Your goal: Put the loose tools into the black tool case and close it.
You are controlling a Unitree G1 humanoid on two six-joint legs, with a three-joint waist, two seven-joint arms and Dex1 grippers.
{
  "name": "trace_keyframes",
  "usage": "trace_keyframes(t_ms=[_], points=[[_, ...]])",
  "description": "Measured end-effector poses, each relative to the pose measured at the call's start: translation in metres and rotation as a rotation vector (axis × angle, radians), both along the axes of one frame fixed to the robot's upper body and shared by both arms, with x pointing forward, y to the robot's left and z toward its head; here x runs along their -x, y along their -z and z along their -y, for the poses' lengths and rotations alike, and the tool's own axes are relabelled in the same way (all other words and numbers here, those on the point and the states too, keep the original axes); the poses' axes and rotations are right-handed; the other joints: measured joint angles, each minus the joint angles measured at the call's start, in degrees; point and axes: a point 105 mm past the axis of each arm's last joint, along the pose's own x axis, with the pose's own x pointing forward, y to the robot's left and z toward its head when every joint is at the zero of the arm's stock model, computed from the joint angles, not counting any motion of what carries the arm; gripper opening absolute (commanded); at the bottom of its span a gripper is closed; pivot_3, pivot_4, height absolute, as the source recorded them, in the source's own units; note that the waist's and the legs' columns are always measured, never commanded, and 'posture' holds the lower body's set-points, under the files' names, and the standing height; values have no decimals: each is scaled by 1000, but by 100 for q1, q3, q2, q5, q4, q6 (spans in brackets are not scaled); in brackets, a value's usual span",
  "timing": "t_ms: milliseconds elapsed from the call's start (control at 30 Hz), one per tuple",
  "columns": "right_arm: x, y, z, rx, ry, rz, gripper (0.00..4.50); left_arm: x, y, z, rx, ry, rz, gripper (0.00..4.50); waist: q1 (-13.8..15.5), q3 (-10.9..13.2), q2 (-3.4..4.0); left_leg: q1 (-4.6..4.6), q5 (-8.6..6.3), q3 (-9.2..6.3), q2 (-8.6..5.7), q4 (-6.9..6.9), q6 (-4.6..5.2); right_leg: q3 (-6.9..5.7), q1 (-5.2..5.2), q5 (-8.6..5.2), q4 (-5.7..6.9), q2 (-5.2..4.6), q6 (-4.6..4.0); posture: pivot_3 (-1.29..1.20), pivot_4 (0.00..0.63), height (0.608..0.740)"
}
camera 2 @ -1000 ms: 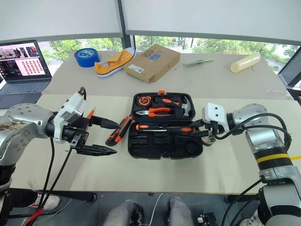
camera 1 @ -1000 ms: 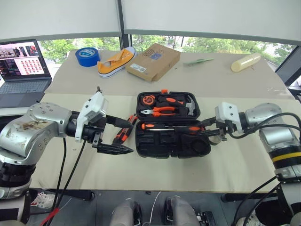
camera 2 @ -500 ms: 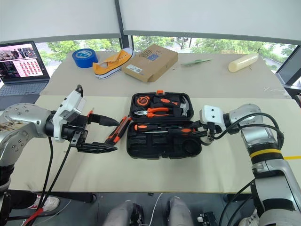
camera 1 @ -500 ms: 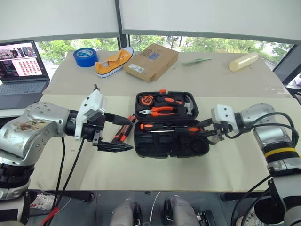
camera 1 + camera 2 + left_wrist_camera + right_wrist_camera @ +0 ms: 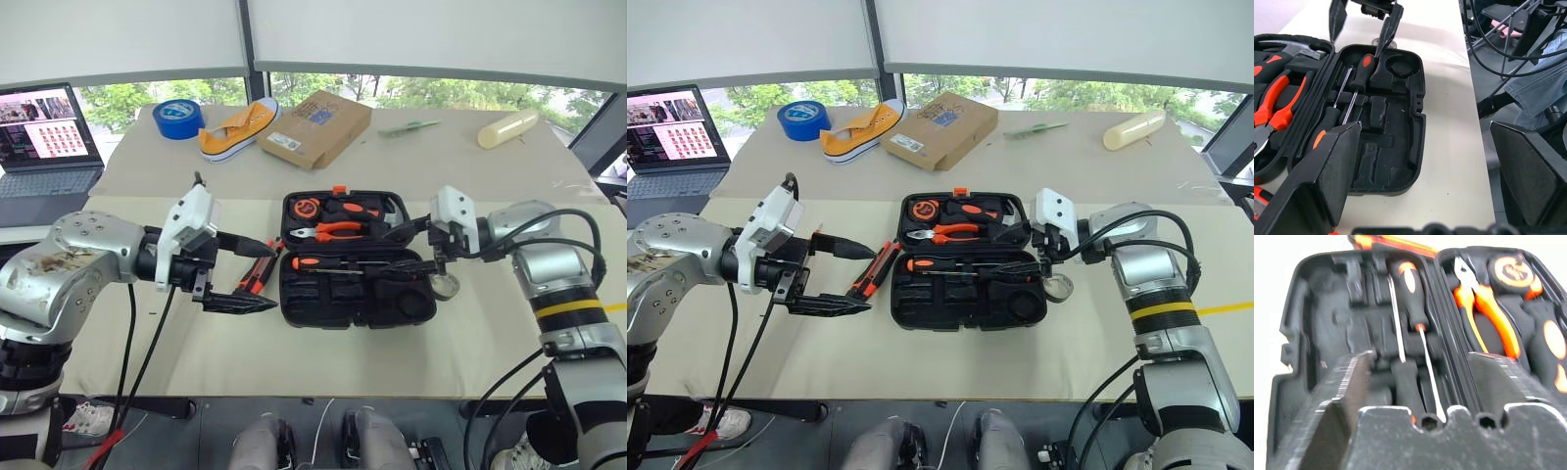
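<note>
1. On the beige table, the black tool case point(image 5: 348, 259) is seen lying open at the centre, its long axis running left to right, with the lid half on the far side.
2. Two screwdrivers point(image 5: 348, 262) are seated in the near half, lying left to right along the case.
3. A utility knife point(image 5: 872, 272) lies loose just left of the case, its length running near-left to far-right.
4. A small grey tape roll point(image 5: 1057, 286) rests flat just right of the case.
5. The left gripper point(image 5: 245, 274) is held wide apart and empty, near the knife.
6. The right gripper point(image 5: 416, 247) hovers over the case's right end, parted and holding nothing.
7. The knife is judged light, rigid and slim; a grip across its middle is advised.
</note>
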Motion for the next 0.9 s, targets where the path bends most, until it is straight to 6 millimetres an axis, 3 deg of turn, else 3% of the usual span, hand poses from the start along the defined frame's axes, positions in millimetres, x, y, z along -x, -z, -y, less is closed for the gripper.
trace_keyframes(t_ms=[200,233,367,533,800,900], points=[[-4,8,-8,-31,41,-25,158,-2,3,-1,-9,-3,-2,4500,-12,0,0,-1,0,1,1,-2,-1,0,-3,0,1,4,0,0,150,731],[-4,12,-8,-21,46,-33,17,-2,2,0,-8,-1,3,4500,-9,0,0,-1,0,1,1,-1,-1,0,-3,0,0,4,0,0,150,731],[-5,40,-5,108,60,-38,17,-2,2,0,-9,1,12,4500,-11,0,0,0,0,3,1,-1,-1,0,-3,-1,1,3,1,0,150,731],[-12,44,-9,148,91,18,17,-2,3,-1,-13,-2,13,4500,-24,-3,-5,19,1,3,5,-2,-4,2,13,-1,1,7,1,0,150,731],[-10,40,-9,127,106,9,17,-3,9,-3,-19,-22,-2,4500,-25,-3,-4,9,2,3,6,-2,-5,3,2,-1,2,7,0,0,150,731],[-6,16,-11,4,108,-1,17,-5,11,-9,-9,-81,2,4500,-22,3,4,-8,2,3,5,-2,-4,6,-15,1,3,5,-3,0,150,731]])
